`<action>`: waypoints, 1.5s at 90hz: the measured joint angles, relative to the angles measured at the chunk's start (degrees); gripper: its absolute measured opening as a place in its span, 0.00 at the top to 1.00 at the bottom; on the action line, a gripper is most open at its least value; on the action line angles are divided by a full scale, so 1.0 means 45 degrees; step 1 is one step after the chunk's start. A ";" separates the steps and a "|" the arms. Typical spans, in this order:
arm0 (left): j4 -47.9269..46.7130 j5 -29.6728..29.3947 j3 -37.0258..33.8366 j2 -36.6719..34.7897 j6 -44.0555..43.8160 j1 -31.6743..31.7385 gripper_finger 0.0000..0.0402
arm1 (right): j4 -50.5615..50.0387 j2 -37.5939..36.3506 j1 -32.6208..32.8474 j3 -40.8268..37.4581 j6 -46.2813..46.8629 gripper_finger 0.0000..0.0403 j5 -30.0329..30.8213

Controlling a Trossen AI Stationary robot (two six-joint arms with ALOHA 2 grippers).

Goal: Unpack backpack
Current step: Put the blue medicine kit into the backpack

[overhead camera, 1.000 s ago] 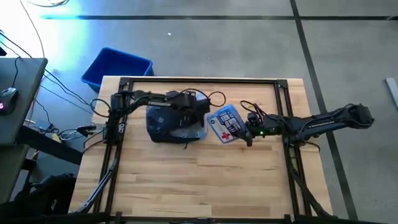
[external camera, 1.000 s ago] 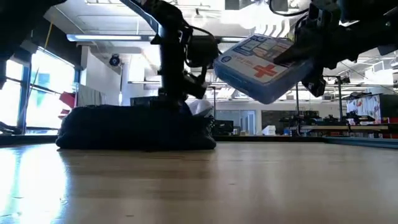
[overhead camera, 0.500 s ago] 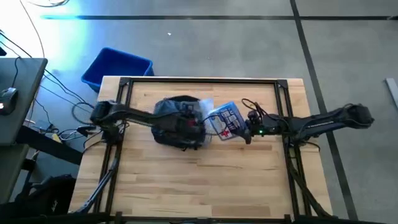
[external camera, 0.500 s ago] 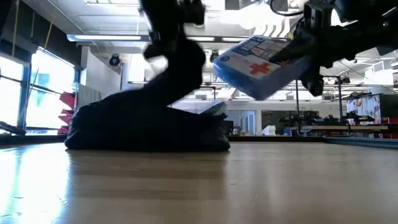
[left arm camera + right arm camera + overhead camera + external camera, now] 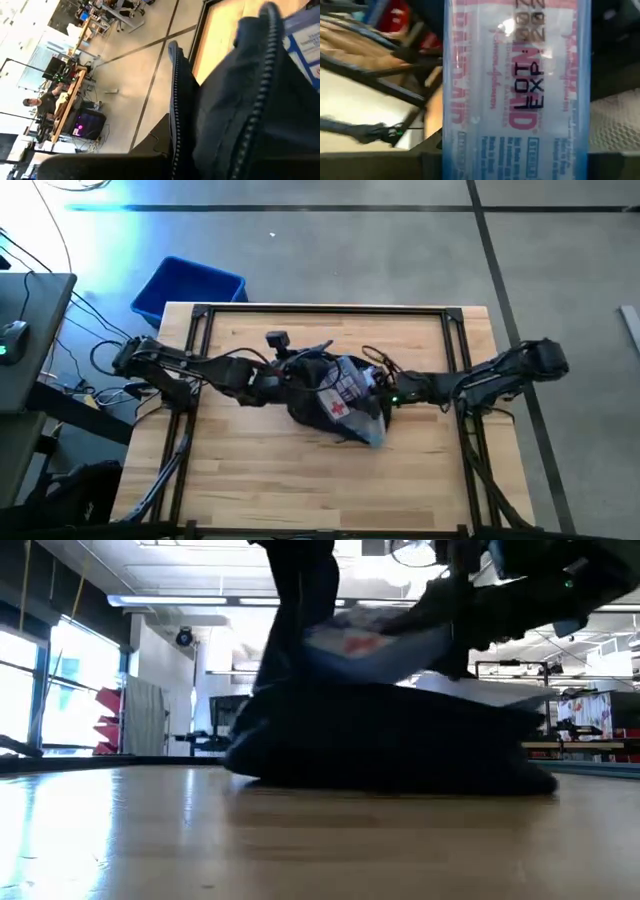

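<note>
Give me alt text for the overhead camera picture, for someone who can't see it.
A soft dark navy fabric backpack lies mid-table with a blue-and-white first-aid pouch bearing a red cross on it. Two dark robot arms reach in from either side, meeting at the backpack. A bright blue plastic bin sits on the floor beyond the wooden table.

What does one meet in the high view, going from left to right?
Mouse → blue bin → left arm → backpack → right arm.
</note>
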 joint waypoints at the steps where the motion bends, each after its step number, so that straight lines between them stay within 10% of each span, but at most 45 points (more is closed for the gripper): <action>1: -0.0008 -0.0003 0.0000 0.0003 0.0000 0.0001 1.00 | -0.0142 -0.0007 0.0023 0.0038 0.0003 0.66 0.0056; 42: -0.0948 -0.0798 0.0000 0.0102 -0.3635 -0.1562 1.00 | -0.8955 -0.3313 0.1713 0.0188 0.4512 0.66 0.3300; 78: 0.0467 -0.2054 0.0015 0.1137 -0.4518 -0.3121 1.00 | -0.7048 -0.1818 0.0920 0.0202 0.4861 0.65 0.3167; 103: 0.0490 -0.2551 0.0015 0.1433 -0.3871 -0.3034 1.00 | -0.6912 -0.1218 -0.0459 0.0134 0.3014 0.17 -0.1975; 135: 0.0851 -0.2543 0.0015 0.1409 -0.3583 -0.2864 1.00 | -0.7218 -0.1690 -0.0922 0.1379 0.1004 0.07 0.0967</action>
